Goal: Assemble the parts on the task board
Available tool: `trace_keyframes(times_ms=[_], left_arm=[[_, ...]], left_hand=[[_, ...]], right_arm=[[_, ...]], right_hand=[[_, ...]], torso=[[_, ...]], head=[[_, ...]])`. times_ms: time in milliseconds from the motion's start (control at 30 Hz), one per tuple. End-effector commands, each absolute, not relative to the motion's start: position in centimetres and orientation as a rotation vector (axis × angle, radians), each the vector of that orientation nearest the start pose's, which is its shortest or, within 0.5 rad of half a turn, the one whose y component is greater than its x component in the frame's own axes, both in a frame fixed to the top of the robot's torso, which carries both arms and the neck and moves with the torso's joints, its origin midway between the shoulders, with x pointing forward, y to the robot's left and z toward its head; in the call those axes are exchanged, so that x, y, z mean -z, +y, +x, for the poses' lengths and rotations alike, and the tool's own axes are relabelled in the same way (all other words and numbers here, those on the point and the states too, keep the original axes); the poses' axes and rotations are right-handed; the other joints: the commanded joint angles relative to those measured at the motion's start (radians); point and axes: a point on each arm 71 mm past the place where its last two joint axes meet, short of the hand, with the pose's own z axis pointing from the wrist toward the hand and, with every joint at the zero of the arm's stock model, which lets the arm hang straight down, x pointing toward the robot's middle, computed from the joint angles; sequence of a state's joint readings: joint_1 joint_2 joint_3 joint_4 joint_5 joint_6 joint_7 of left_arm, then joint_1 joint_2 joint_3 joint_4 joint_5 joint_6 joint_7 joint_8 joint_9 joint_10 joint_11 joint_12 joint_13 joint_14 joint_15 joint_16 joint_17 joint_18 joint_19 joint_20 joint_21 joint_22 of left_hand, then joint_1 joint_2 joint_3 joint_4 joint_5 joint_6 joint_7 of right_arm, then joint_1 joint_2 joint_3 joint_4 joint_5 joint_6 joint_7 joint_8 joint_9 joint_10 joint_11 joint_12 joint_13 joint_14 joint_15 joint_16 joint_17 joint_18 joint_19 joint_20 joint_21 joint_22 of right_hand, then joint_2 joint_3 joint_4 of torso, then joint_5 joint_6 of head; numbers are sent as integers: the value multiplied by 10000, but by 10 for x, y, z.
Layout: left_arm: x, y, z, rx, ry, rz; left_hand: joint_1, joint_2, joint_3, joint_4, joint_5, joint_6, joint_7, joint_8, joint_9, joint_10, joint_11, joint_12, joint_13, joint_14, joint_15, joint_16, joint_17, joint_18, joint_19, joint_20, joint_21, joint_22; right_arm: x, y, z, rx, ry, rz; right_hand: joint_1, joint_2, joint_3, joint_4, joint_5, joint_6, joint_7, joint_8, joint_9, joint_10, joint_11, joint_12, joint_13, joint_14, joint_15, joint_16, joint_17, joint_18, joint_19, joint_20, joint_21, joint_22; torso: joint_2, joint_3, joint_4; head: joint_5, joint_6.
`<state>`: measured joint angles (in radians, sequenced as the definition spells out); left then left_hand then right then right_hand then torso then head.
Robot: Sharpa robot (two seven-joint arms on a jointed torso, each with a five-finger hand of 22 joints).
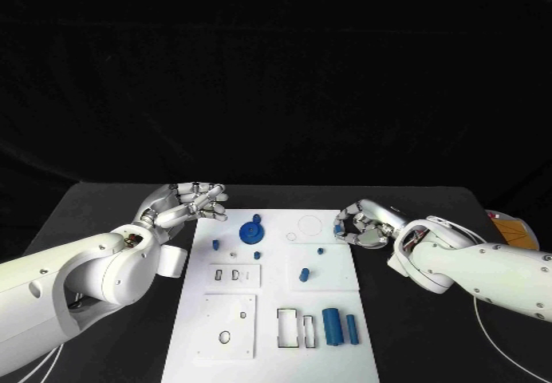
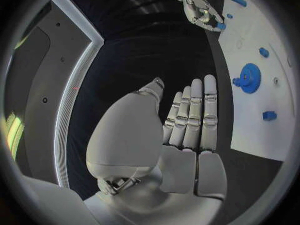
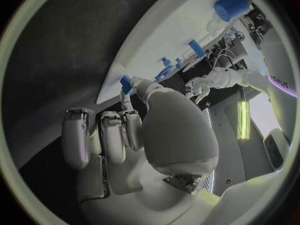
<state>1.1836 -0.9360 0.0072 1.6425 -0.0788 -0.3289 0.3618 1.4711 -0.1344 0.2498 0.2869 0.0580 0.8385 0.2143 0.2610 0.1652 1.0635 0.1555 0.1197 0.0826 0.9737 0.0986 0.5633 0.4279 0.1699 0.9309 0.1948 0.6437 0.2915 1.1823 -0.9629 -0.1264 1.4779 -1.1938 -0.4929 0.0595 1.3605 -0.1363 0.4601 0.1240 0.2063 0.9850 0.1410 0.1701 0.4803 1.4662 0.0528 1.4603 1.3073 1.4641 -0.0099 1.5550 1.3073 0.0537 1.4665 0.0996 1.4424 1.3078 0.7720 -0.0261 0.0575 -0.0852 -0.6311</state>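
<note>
Nearest the head camera, at the close end of the white task board (image 1: 345,263), two blue cylinders (image 1: 338,326) stand side by side next to a pair of rectangular cut-outs (image 1: 296,329), with a square plate (image 1: 230,325) beside them. Further up the board lie a blue gear (image 1: 252,232), a short blue peg (image 1: 304,274) and several smaller blue bits. The board lies lengthwise in the middle of a black table (image 1: 104,215), and beyond the table everything is dark.

Off the board's left edge, the left hand (image 1: 190,204) hovers above the black surface near the gear. Its own wrist view shows that hand (image 2: 178,135) with fingers straight and pressed together, palm bare, holding nothing; the gear (image 2: 250,78) and the board (image 2: 262,120) sit off to one side, and the other hand (image 2: 200,7) appears small in the distance.

Over the board's far right edge, the right hand (image 1: 364,227) has its fingers curled inward. From the head camera its grasp is hard to read, but the right wrist view shows a small blue part (image 3: 127,84) pinched at the tips of its thumb and a finger, just off the board's corner, with the remaining fingers (image 3: 100,137) folded beside it. That view also shows the cylinders (image 3: 230,6) at the board's other end.
</note>
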Motion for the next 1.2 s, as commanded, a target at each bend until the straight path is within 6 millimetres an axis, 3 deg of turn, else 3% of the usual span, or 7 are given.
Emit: trace_keyframes(times_ms=[33, 200, 367, 667, 900, 1133, 1200], left_arm=[[159, 218, 469, 15690, 14302, -10451], [159, 219, 470, 15662, 14289, -10460], [160, 221, 471, 15606, 14267, -10479], [161, 222, 475, 15514, 14232, -10510], [163, 221, 478, 15468, 14221, -10527], [164, 219, 480, 15470, 14236, -10531], [164, 219, 481, 15464, 14237, -10535]], left_hand=[[-74, 11, -50, -1, -30, 42, 86, 14, 12, 1, 44, 26, 6, -60, 22, 51, 12, 114, -65, -11, 64, 11], [-74, 11, -50, -1, -30, 42, 86, 14, 12, 1, 44, 26, 6, -60, 22, 51, 12, 114, -65, -11, 64, 11], [-70, 13, -51, -1, -31, 35, 93, 10, 10, -11, 50, 19, 5, -60, 24, 57, 17, 114, -68, -9, 73, 14], [-68, 16, -51, -1, -31, 34, 94, 10, 10, -14, 52, 16, 5, -60, 26, 62, 20, 114, -71, -8, 79, 17], [-68, 16, -51, -1, -31, 34, 94, 10, 10, -14, 52, 16, 5, -60, 26, 62, 20, 114, -71, -8, 79, 17], [-68, 16, -51, -1, -31, 34, 94, 10, 10, -14, 52, 16, 5, -60, 26, 62, 20, 114, -71, -8, 79, 17], [-68, 19, -53, 1, -32, 36, 93, 12, 11, -12, 52, 17, 6, -60, 27, 67, 24, 114, -75, -7, 87, 20]], right_arm=[[208, -274, 473, -6862, 15584, 1162], [202, -264, 468, -6937, 15431, 1162], [195, -245, 461, -7023, 15388, 1062], [184, -187, 455, -7713, 15386, 292], [184, -132, 452, -8139, 15477, -635], [188, -95, 446, -8352, 15644, -1449], [191, -87, 444, -8390, 15720, -1663]], right_hand=[[51, 253, 153, -75, 55, 287, -166, 168, 171, 123, -82, 52, 1414, 961, -112, 49, 2135, -176, 194, -106, 97, 1392], [33, 305, 238, -121, 65, 334, -203, 238, 216, 126, -116, 44, 1408, 966, -145, 53, 2154, -177, 197, -140, 98, 1398], [11, 332, 273, -133, 60, 341, -215, 264, 236, 119, -128, 30, 1395, 968, -157, 55, 2165, -181, 208, -154, 111, 1414], [-165, 354, 324, -108, 38, 358, -251, 354, 304, 117, -159, 10, 1380, 968, -185, 54, 2164, -179, 201, -188, 97, 1409], [-183, 370, 351, -118, 55, 361, -265, 377, 321, 122, -171, 12, 1384, 966, -196, 53, 2156, -180, 204, -196, 100, 1414], [-222, 375, 375, -126, 84, 368, -279, 412, 347, 120, -185, 4, 1378, 965, -209, 50, 2147, -179, 202, -208, 94, 1411], [-246, 371, 379, -125, 94, 373, -285, 429, 359, 120, -190, 2, 1376, 964, -214, 50, 2146, -176, 195, -213, 84, 1402]], torso=[[-2, 10, -27], [-19, -11, 11], [-46, -10, 2], [-67, -18, -2], [-101, -31, 41], [-91, -44, 86], [-94, -33, 66]], head=[[41, -12], [13, -21], [94, -74], [330, -173], [688, -346], [966, -470], [1054, -513]])
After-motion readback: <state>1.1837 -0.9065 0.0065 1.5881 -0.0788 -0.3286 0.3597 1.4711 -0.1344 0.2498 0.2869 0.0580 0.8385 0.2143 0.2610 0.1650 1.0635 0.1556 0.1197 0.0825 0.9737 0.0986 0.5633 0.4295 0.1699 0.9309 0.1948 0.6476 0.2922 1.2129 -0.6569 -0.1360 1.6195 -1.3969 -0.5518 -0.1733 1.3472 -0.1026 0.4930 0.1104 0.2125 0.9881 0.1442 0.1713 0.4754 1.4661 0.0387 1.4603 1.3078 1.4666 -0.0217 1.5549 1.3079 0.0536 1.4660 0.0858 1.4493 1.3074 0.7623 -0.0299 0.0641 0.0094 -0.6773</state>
